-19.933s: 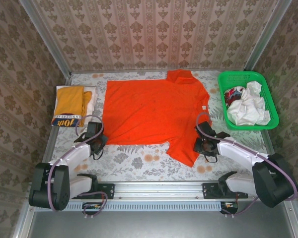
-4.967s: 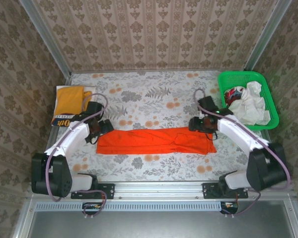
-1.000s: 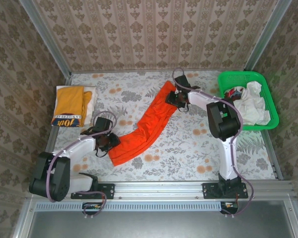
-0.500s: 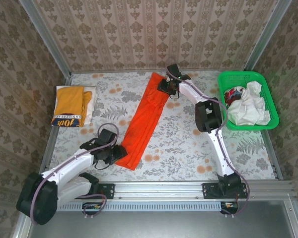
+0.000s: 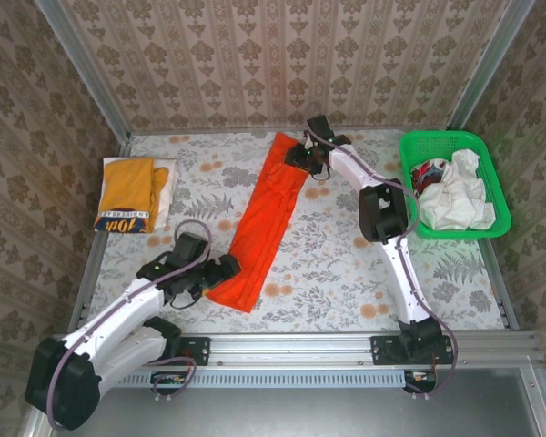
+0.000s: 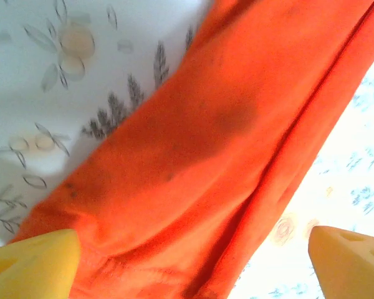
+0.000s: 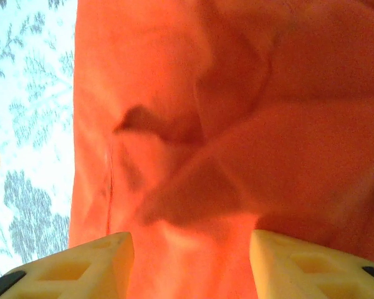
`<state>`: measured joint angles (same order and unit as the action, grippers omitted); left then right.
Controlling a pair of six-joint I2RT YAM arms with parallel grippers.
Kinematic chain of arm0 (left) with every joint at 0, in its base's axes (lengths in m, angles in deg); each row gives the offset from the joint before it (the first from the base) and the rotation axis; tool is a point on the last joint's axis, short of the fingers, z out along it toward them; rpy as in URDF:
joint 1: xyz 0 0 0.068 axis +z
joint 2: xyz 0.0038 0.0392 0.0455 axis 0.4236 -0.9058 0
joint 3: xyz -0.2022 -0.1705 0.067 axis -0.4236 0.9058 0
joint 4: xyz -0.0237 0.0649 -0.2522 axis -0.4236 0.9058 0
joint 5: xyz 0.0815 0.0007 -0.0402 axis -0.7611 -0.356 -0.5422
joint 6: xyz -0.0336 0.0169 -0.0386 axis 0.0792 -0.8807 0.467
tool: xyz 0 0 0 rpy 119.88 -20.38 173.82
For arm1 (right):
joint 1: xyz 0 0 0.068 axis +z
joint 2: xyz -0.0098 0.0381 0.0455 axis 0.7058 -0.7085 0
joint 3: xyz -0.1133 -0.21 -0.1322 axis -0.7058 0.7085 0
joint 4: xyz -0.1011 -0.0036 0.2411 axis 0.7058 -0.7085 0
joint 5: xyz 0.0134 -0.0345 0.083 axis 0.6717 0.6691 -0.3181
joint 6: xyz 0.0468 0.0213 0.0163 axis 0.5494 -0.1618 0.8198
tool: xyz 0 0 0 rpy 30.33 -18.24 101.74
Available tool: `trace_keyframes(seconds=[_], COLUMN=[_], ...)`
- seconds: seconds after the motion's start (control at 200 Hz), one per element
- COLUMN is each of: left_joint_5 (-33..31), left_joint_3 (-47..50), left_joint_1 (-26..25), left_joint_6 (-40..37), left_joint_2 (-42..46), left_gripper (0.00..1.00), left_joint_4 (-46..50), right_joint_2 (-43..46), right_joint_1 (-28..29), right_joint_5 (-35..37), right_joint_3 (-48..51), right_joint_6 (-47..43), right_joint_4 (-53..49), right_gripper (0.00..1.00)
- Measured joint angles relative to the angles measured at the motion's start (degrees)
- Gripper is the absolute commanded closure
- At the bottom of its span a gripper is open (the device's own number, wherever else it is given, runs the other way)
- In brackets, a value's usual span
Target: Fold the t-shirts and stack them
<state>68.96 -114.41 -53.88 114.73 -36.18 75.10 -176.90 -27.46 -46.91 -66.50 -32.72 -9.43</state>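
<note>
The table (image 5: 346, 264), covered in a floral print, carried everything. On it the orange-red t-shirt (image 5: 264, 218) lay folded into one long narrow strip, running on a slant from 12 o'clock at the far edge down to about 7 o'clock near the arm bases.

At 2 o'clock stood a green mesh basket (image 5: 409, 146) with crumpled white t-shirts (image 5: 455, 200) heaped inside.

At 10 o'clock lay the mustard-yellow t-shirt (image 5: 127, 187), folded, its navy lettered band (image 5: 123, 221) at the near end. It rested on a folded white t-shirt (image 5: 166, 187) whose edge showed along its 3 o'clock side.

The left pincer (image 5: 220, 270) sat at the near end of the orange strip, at its 9 o'clock edge. In the left wrist view its yellow fingertips (image 6: 31, 261) stood wide apart at the bottom corners, with orange cloth spread flat across the gap and not pinched.

The right pincer (image 5: 296, 155) was stretched to the far end of the strip at 12 o'clock. In the right wrist view its fingertips (image 7: 75, 268) were parted by a narrower gap, rumpled orange cloth lying beyond and between them, with neither pad pressed against it.
</note>
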Motion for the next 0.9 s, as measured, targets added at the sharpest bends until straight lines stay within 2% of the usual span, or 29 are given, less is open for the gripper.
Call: trace_keyframes(seconds=[0.225,0.36,0.675,0.77,0.9], left_joint_5=[-0.96,-0.96,-0.74,-0.48,0.17], left_joint_3=[-4.48,-7.76,-9.77,-9.77,-9.79], left_joint_1=[10.67,15.41,18.86,19.12,19.15], left_joint_6=[-8.76,-13.55,-18.88,-19.10,-19.26], left_joint_2=[-0.92,-4.11,-9.81,-10.84,-12.72], left_gripper=[0.00,0.00,0.00,0.00,0.00], left_joint_4=[0.33,-0.04,-0.96,-1.77,-2.89], right_joint_2=[18.34,24.68,25.66,26.97,29.62], right_joint_1=[1.27,4.85,20.26,21.22,19.12], right_joint_5=[-0.22,-0.90,-3.61,-3.91,-4.15], right_joint_3=[24.87,35.32,48.26,50.93,55.91], right_joint_6=[-4.35,-5.35,-2.32,-0.76,0.37], right_joint_4=[9.09,13.22,19.06,21.42,23.93], right_gripper=[0.47,0.47,0.49,0.51,0.53])
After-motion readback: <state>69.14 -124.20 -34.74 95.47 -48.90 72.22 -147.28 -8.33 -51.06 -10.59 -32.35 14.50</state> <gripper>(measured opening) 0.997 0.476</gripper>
